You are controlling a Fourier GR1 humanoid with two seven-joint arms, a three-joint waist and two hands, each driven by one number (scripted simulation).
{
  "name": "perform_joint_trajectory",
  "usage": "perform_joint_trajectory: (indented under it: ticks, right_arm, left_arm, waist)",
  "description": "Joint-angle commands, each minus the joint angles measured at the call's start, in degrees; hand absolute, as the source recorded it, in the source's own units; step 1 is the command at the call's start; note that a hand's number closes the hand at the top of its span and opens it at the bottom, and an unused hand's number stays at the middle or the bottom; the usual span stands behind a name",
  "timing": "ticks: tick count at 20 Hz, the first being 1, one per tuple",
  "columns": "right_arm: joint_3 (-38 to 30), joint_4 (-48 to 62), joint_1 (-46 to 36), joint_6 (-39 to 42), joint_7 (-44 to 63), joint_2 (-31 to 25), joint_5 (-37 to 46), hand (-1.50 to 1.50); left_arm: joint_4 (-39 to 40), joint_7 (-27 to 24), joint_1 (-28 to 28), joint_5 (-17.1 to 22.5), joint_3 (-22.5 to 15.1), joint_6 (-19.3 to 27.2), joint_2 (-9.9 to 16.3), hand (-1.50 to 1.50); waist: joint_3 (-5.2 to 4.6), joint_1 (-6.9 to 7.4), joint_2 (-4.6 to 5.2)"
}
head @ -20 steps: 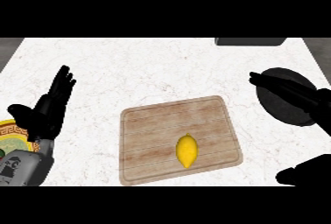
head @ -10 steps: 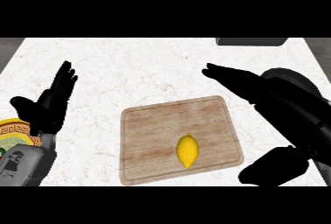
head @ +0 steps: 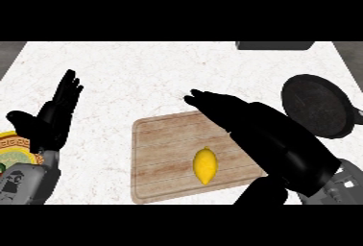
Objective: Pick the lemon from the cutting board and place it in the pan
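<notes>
The right robot hand (head: 266, 137), fingers straight, hovers over the cutting board (head: 166, 158) beside the lemon (head: 205, 165); the pan (head: 317, 105) sits right; the left robot hand (head: 53, 117) rests open.

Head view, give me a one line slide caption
Right hand open above the cutting board beside the lemon; pan at right.

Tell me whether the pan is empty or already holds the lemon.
Empty. The pan shows only its dark inside, and the lemon lies on the cutting board, beside the right hand.

Yellow lemon (head: 205, 165), brown wood-grain cutting board (head: 166, 158), black pan (head: 317, 105).
</notes>
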Motion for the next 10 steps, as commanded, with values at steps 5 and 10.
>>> perform_joint_trajectory:
  ticks: [5, 10]
  right_arm:
    - [3.8, 4.7, 1.6, -0.4, 3.6, 5.6, 8.7, -1.50]
    - [1.0, 7.7, 3.1, 3.9, -0.5, 2.2, 10.2, -1.50]
  left_arm:
    - [0.3, 3.0, -2.5, -0.4, 3.2, -1.7, -0.3, 0.00]
    - [1.8, 0.3, -2.8, -3.7, 2.5, -0.8, -2.5, 0.00]
  waist:
    - [0.03, -0.07, 0.06]
    - [0.04, -0.24, 0.13]
